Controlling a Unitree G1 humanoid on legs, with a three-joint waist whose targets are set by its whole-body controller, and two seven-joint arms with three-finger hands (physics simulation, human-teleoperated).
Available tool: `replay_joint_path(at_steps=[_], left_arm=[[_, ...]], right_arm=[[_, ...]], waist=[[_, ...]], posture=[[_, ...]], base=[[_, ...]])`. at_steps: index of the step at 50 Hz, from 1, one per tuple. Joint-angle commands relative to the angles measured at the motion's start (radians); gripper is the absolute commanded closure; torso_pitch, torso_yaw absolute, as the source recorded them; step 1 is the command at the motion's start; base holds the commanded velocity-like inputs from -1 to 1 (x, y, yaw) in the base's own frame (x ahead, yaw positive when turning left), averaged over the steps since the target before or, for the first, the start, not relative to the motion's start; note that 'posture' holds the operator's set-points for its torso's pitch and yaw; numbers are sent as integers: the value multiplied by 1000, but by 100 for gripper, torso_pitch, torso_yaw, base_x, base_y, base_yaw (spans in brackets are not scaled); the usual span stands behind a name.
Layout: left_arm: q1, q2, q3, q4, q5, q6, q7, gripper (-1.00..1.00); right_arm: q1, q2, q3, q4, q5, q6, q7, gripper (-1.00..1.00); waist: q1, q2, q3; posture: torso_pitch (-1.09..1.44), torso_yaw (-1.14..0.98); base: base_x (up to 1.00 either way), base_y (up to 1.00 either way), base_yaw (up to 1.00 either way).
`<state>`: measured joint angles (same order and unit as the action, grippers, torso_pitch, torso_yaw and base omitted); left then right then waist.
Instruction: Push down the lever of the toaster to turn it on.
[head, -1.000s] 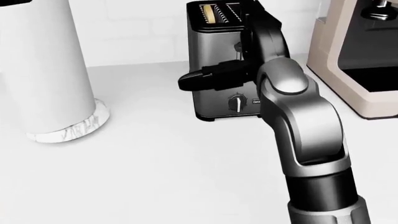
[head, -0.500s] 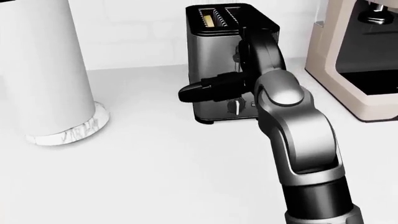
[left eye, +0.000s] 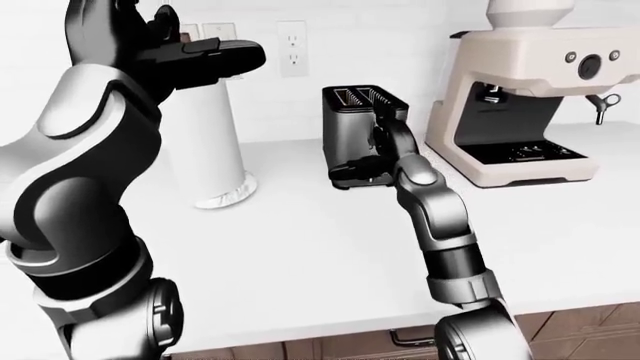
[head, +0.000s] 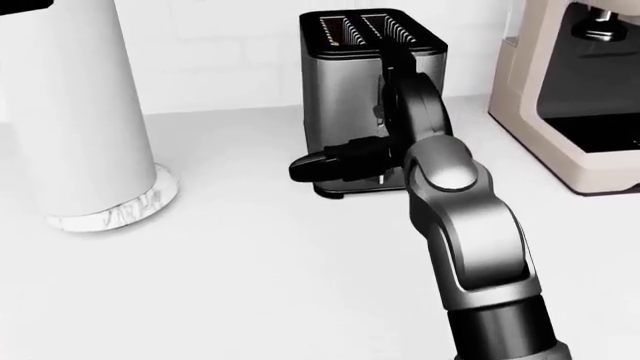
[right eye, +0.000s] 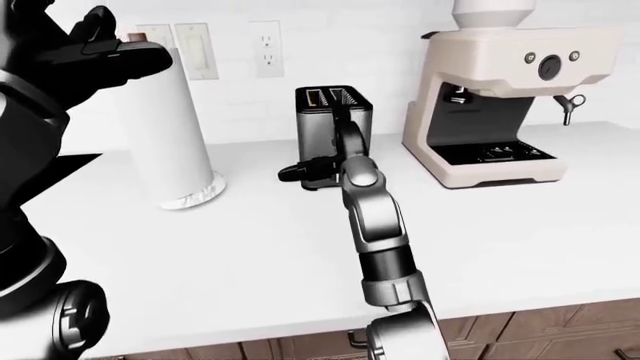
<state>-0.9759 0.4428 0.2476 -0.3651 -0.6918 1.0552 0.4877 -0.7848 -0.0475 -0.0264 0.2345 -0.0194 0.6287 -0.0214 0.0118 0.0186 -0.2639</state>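
Right hand (head: 340, 161) pressed low against the toaster (head: 350, 82) face, fingers (head: 315, 165) splayed leftward, gripping nothing visible; lever hidden behind the forearm. Left hand (left eye: 200, 56) raised idle, loosely open, beside the paper-towel roll (right eye: 165, 127). Risk here: sliding off the lever or shoving the toaster along the white counter (head: 250, 270). Steel, black-topped two-slot toaster between roll and espresso machine (right eye: 490, 97).
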Motion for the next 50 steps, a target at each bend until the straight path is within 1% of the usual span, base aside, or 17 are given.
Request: replay_joint_path(at_steps=[1, 26, 36, 43, 50], left_arm=[[-23, 7, 5, -13, 5, -28, -3, -100], [-29, 7, 6, -5, 4, -33, -1, -100], [-32, 7, 7, -6, 1, -32, 3, -100], [-26, 5, 4, -6, 5, -37, 0, -100], [-27, 2, 3, -4, 8, -38, 0, -100]], right_arm=[[-18, -3, -3, 8, 5, 21, 2, -100], [3, -5, -9, 141, 14, -79, -9, -100], [-3, -11, -15, 201, 22, -113, -13, -100], [-9, -13, -15, 205, 26, -108, -15, -100], [-18, -18, -20, 267, 29, -146, -17, -100]], waist=[[1, 4, -1], [4, 3, 0], [6, 3, 3], [8, 2, 4], [8, 1, 5]], posture=[[-38, 0], [-38, 0], [-38, 0], [-38, 0], [-38, 0]], base=[[0, 0, 0], [0, 0, 0], [0, 0, 0], [0, 0, 0], [0, 0, 0]])
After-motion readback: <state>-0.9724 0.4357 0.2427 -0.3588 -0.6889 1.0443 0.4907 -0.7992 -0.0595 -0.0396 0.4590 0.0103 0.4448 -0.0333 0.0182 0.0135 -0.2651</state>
